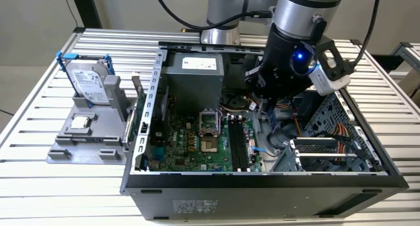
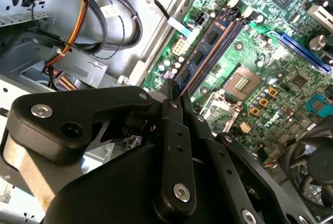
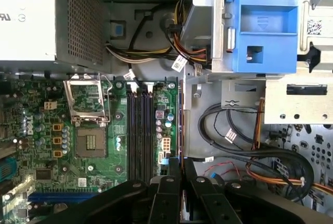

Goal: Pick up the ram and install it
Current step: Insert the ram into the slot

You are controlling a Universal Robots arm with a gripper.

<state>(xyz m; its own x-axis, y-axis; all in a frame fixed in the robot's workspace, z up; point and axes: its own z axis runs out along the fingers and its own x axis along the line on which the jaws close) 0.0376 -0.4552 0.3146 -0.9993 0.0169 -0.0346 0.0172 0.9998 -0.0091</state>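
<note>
Our gripper point(image 3: 180, 174) is pinched shut on the ram point(image 3: 180, 125), which we hold edge-on above the motherboard point(image 3: 99, 151), just beside its long black slots point(image 3: 139, 130), inside the open computer case point(image 1: 262, 179) on the slatted table point(image 1: 39, 186).

Matt black plastic on the gripper point(image 2: 174, 96) links, dotted with shiny steel screws, and a glossy green motherboard point(image 3: 91, 130) gleaming below. There's the ram point(image 2: 205, 52), a dark blue-green stick with matt black chips, beside bare grey sheet-metal case walls point(image 1: 152, 95) and a smooth blue plastic bracket point(image 3: 263, 23).
</note>
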